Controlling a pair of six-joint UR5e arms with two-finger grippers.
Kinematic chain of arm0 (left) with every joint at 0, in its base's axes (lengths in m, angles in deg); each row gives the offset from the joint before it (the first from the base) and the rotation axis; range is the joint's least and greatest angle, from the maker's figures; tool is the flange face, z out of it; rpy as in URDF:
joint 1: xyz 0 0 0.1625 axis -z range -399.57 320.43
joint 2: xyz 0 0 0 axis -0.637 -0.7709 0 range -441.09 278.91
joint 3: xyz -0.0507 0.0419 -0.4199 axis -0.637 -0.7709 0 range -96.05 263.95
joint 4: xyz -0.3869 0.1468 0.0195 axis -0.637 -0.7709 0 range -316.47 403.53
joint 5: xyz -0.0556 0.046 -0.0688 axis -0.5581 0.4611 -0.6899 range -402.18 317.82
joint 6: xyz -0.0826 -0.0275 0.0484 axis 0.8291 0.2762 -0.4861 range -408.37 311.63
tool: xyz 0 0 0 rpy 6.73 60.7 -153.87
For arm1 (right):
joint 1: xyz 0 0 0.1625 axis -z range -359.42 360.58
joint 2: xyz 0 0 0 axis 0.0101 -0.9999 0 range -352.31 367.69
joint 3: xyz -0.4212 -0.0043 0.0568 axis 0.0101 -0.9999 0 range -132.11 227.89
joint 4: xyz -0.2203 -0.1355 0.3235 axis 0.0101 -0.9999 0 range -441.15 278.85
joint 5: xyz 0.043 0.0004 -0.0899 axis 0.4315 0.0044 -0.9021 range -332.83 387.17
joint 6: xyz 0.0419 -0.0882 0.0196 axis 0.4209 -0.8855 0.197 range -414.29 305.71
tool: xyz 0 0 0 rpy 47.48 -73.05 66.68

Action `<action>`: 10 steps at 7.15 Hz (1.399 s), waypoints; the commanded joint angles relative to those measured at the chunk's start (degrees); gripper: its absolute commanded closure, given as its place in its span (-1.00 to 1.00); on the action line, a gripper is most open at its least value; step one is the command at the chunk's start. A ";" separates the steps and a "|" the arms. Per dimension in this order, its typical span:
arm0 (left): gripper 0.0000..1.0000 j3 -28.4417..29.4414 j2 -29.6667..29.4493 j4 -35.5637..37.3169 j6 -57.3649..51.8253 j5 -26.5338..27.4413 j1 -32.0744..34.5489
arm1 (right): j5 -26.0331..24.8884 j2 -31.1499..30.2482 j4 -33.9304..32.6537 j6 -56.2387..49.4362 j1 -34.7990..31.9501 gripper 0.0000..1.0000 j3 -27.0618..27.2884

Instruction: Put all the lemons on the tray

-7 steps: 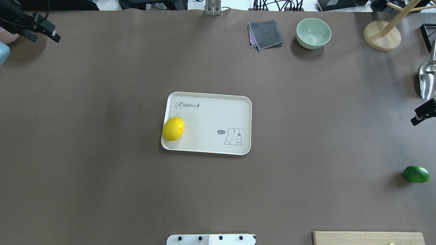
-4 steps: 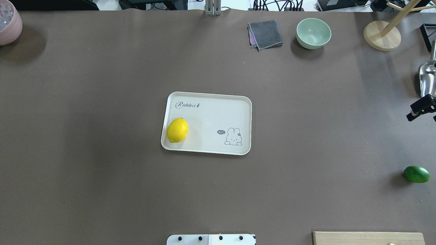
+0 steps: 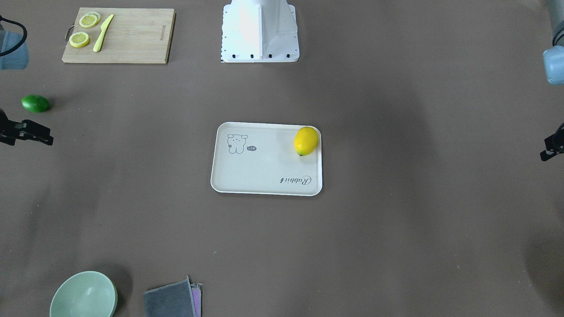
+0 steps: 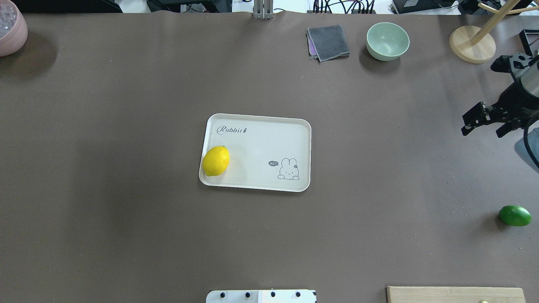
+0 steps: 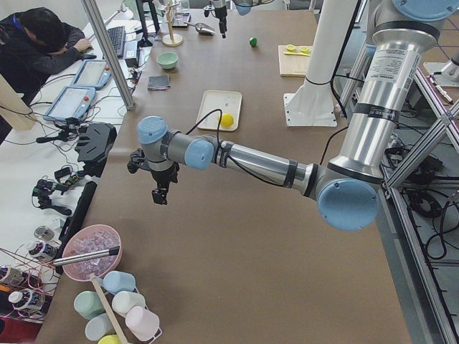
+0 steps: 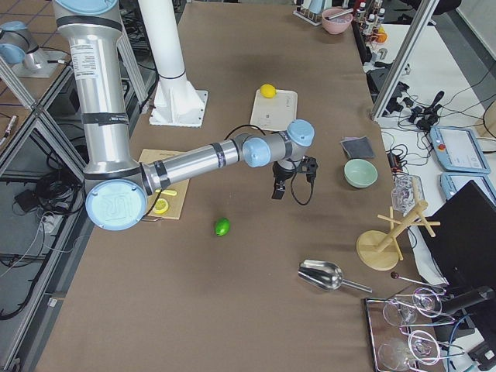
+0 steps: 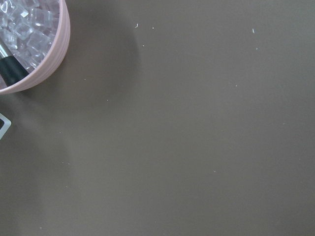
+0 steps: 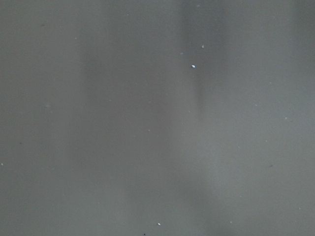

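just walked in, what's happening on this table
The yellow lemon lies on the tray, by its rim. The green lemon sits on the bare table, not yet picked up. The right gripper hovers open and empty, apart from it; the left gripper hangs at the table's other end, near a pink bowl.

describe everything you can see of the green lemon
The green lemon is a whole, glossy, dark green oval with pointed ends and smooth skin that catches a highlight. It lies on its side on the bare brown table, near the robot's right end, far off the tray and apart from the cutting board. Only the table touches it.
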 commanded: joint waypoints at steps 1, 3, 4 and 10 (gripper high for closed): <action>-0.93 -0.46 0.03 0.03 0.16 -0.25 0.01 | -2.59 -2.32 -0.09 0.38 4.06 -1.00 2.27; -0.93 -0.55 0.03 0.03 0.34 -2.26 0.01 | -8.82 -11.09 -0.09 -5.82 7.60 -1.00 7.72; -0.93 -0.98 0.03 0.03 0.34 -2.27 0.01 | -8.84 -14.00 -0.09 -12.47 7.43 -0.99 8.17; -0.93 -3.45 1.79 0.03 0.34 -2.36 -0.08 | -18.31 -20.70 -0.70 -45.97 14.00 -0.97 10.73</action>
